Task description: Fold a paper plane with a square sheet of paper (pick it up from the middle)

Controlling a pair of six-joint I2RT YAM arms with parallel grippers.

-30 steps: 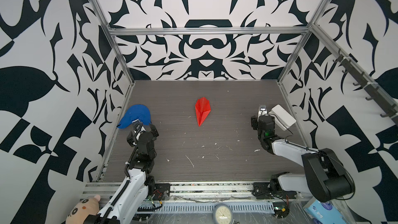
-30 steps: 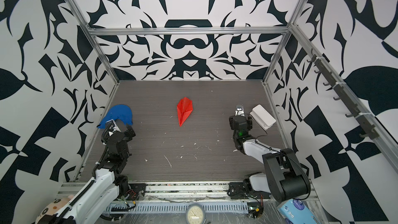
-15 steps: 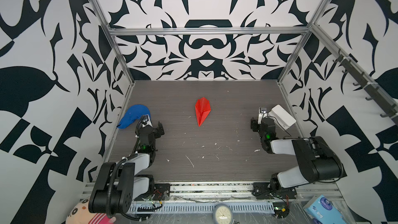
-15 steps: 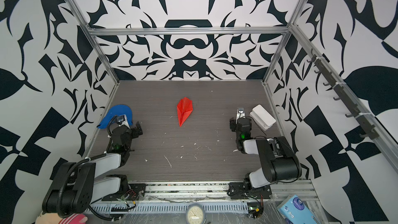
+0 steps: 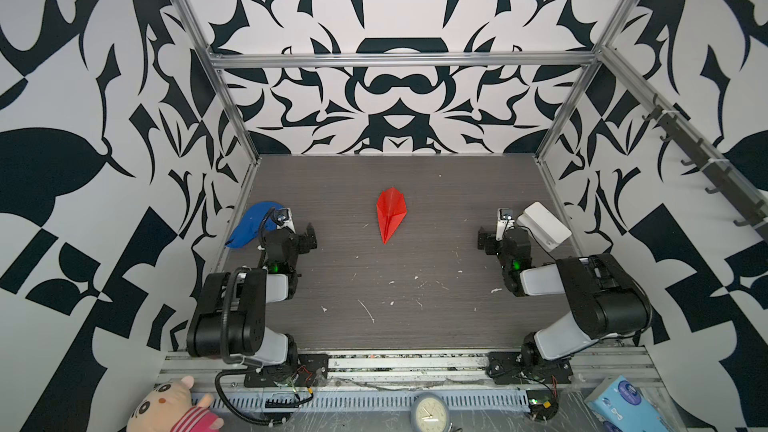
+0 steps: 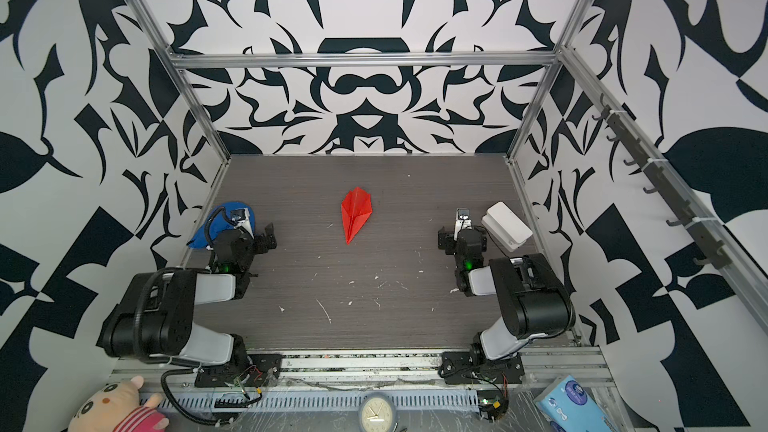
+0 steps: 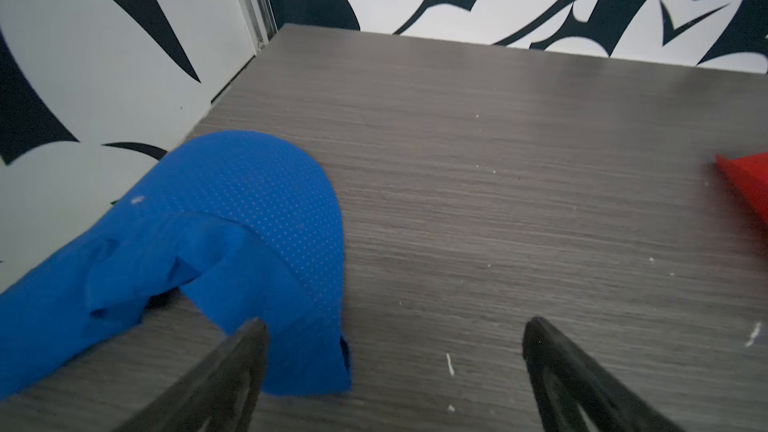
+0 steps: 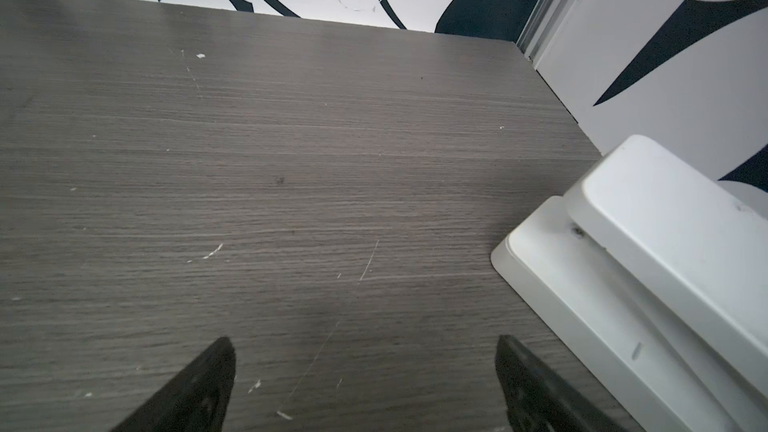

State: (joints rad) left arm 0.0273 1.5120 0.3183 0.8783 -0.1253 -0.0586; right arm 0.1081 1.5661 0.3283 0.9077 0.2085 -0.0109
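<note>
2 spread, empty: left tool (image 7: 397, 326), right tool (image 8: 365, 342); paper plane (image 5: 390, 214) whole in top view only.

The light was bright and even in both top views, and it made only soft, faint shadows on the grey table (image 5: 415, 326) by the arms. The walls looked bent and stretched near the edges of those views. In the left wrist view the near end of the blue cloth (image 7: 249, 209) and the paper plane (image 7: 748, 184) looked blurry, and the far table had a pale shine.
</note>
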